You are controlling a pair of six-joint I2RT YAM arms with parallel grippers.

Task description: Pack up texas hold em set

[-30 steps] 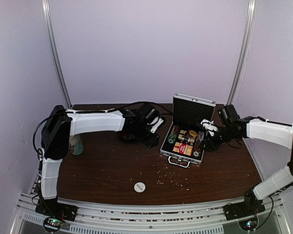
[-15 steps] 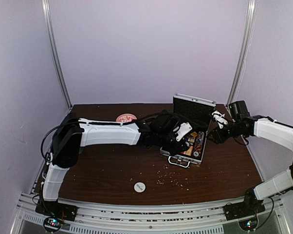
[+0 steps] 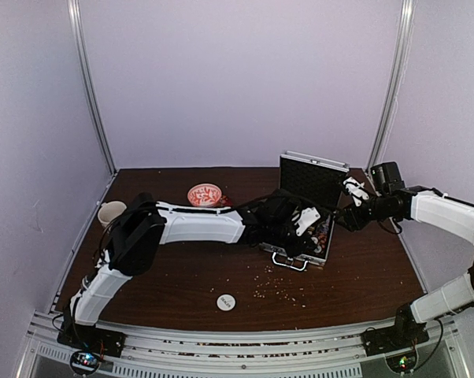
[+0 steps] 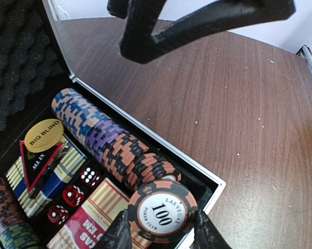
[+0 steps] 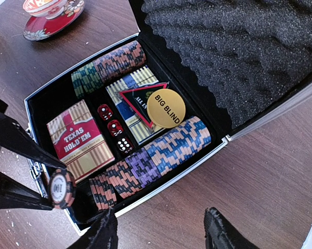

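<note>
Chip [image 4: 162, 211] standing on edge, being pinched by left jaws, hovering over briefcase [image 4: 145, 136] handle-side corner, facing chip row [image 4: 101, 140] end-on along its axis; right jaws hanging spread, empty, beside briefcase.

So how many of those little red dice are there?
3 dice, lying in a row in the centre slot of the case, between the red card box and the blue deck. More could be hidden elsewhere.
</note>
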